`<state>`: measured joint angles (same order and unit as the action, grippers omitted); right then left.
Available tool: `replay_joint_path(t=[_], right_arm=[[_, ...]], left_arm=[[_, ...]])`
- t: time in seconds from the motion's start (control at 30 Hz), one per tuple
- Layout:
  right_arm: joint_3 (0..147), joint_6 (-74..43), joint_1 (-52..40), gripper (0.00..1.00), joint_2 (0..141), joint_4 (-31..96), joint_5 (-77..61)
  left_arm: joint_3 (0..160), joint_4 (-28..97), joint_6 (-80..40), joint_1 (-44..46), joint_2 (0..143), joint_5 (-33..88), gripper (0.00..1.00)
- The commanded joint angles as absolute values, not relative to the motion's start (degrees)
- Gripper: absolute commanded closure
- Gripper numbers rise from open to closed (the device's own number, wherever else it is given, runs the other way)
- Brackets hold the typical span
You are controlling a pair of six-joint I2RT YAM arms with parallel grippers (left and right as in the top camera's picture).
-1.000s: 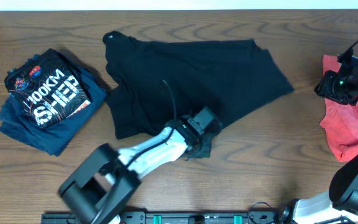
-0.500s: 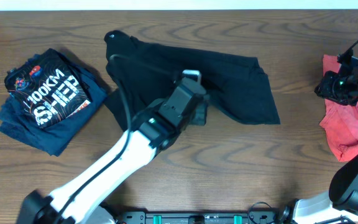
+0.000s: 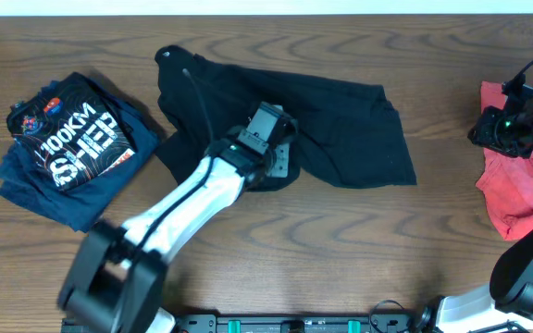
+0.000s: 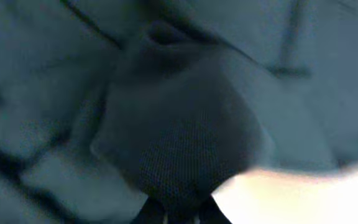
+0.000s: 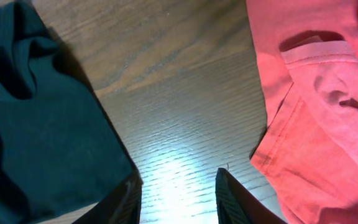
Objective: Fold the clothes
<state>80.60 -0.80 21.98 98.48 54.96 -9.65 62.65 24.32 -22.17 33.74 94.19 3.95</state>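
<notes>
Black tee (image 3: 340,120) lies in the middle, rumpled and partly doubled over itself, stretched left to right. Navy tee (image 3: 63,157) sits far left, roughly folded, white "100KM" print facing up. Red garment (image 3: 512,199) lies crumpled at the right edge, well apart from both.

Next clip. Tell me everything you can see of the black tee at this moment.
The black tee is plain, soft, matte knit fabric with no print showing. It lies flat but wrinkled and partly folded over itself across the middle of the wooden table. The left hand is shut on a bunched lump of cloth at its near edge. The tee lies apart from the red garment, and touches only the table, that hand and the edge of the navy 100KM tee.
</notes>
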Motion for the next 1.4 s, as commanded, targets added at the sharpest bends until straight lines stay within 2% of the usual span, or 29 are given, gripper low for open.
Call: replay_joint_path(t=[0.0,0.27,0.4,0.53,0.6,0.7,0.73,0.77,0.9,1.0,1.17,1.37], right_arm=[[80.44,-0.12,21.69,0.62,98.15,54.85,-8.95],[80.44,0.51,21.67,0.60,98.15,56.64,-8.97],[80.44,0.51,21.67,0.61,98.15,56.66,-9.06],[80.44,2.72,20.23,0.62,98.15,57.82,-13.93],[80.44,4.93,18.33,0.67,98.19,59.81,-17.04],[80.14,7.70,13.82,0.81,98.48,63.79,-20.47],[79.81,8.56,12.23,0.82,98.54,64.66,-21.78],[79.13,9.10,10.17,0.80,98.61,65.34,-22.85],[74.28,8.82,2.87,0.62,98.65,64.47,-22.83],[68.51,6.63,-1.91,0.61,98.65,59.18,-22.68],[59.83,1.65,-7.86,0.49,98.67,45.39,-19.92],[56.71,0.71,-12.78,0.44,98.67,39.48,-20.14]], left_arm=[[63.02,29.89,-21.21,34.61,86.30,13.28,0.94],[63.02,51.64,-21.26,36.16,67.81,17.02,0.94],[63.02,54.54,-21.23,36.64,61.45,17.39,0.94],[63.02,56.38,-21.23,36.64,60.99,17.37,0.94],[63.02,58.15,-21.21,36.62,61.98,17.37,0.94],[63.02,59.81,-20.56,36.62,64.03,17.32,0.94],[63.02,59.96,-20.56,36.62,64.71,17.34,0.94],[63.02,59.96,-20.56,36.62,65.49,17.34,0.94],[63.02,59.96,-20.29,36.62,67.61,17.34,0.94],[63.02,59.96,-20.12,36.62,68.51,17.34,0.94],[63.02,59.96,-20.12,36.62,68.51,17.34,0.94],[63.02,59.96,-20.12,36.62,68.49,17.34,0.94]])
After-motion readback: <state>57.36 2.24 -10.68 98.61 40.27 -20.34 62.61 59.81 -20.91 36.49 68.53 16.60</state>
